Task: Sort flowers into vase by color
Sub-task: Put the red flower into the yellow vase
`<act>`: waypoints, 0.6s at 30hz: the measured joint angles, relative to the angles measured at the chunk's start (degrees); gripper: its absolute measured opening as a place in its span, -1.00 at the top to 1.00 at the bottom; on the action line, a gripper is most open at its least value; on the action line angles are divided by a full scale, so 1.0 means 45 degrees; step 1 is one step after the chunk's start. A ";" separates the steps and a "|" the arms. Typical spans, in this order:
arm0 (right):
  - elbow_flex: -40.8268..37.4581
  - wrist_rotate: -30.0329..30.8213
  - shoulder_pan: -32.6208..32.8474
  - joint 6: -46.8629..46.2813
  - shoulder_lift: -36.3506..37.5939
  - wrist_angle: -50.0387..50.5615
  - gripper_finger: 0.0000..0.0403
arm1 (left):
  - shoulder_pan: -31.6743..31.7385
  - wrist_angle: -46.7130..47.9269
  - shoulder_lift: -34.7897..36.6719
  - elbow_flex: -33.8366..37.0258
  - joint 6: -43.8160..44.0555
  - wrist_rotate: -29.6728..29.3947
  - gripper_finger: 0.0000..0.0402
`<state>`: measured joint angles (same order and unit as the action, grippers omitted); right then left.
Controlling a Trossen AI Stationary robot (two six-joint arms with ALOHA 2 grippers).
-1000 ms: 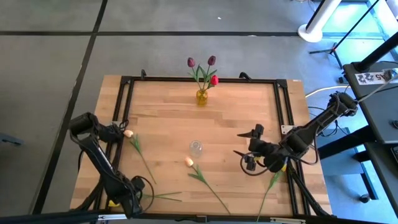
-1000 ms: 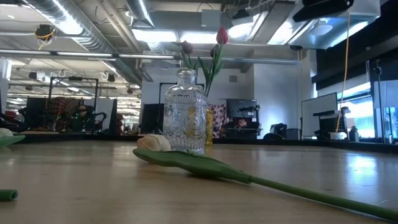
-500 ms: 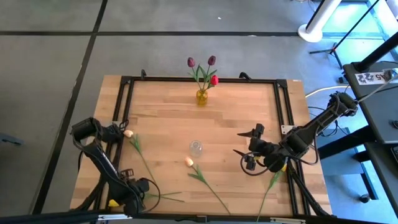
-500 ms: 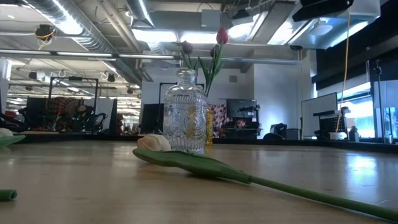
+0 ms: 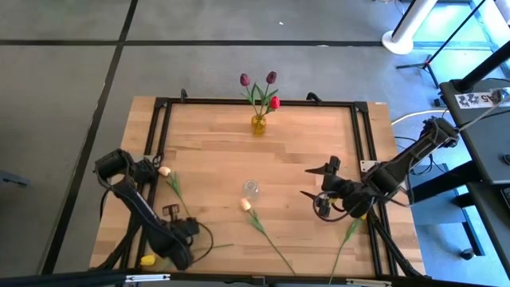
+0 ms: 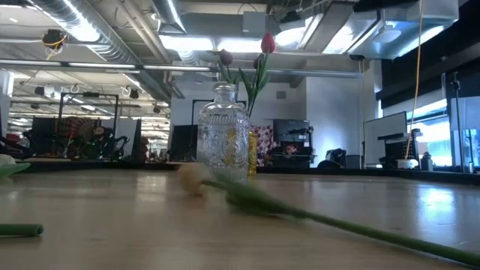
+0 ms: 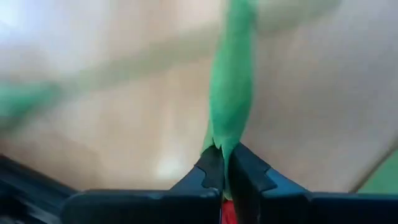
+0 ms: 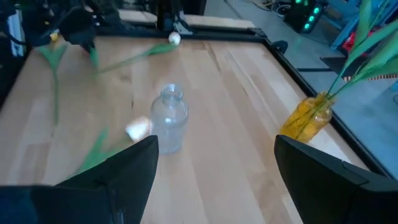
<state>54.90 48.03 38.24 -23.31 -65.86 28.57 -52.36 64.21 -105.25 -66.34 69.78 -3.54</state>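
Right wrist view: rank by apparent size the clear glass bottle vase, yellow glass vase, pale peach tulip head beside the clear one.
1. Clear glass bottle vase
2. Yellow glass vase: nearly alike, ranking unsure
3. Pale peach tulip head, clearly smallest

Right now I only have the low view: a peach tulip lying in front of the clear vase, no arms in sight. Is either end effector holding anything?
Observer: Yes. The left wrist view shows the left end effector shut on a green stem. It belongs to a red tulip.
Operator: Where on the table is it?
Observer: In the high view it is near the front-left corner, with a yellow tulip head lying close beside the arm.
Operator: And the right one?
Observer: The right end effector is open and holds nothing. It is to the right of the clear vase and faces it.
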 joint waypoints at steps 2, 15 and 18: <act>0.0346 -0.0029 0.0000 0.0274 0.0023 0.0228 -0.58 | 0.0478 0.1603 0.0186 -0.0819 -0.0767 -0.1378 0.98; 0.2924 0.0312 -0.0024 0.0353 0.0052 0.3950 -0.58 | 0.4056 0.5525 0.0610 -0.5053 -0.8360 -1.2252 0.99; 0.3485 0.0618 -0.0229 -0.0514 0.0179 0.4940 -0.58 | 0.5105 0.4681 0.0620 -0.5058 -1.0923 -1.4965 0.99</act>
<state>70.58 50.81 37.21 -25.63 -65.06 50.80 -29.39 85.27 -102.46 -89.10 20.63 -70.89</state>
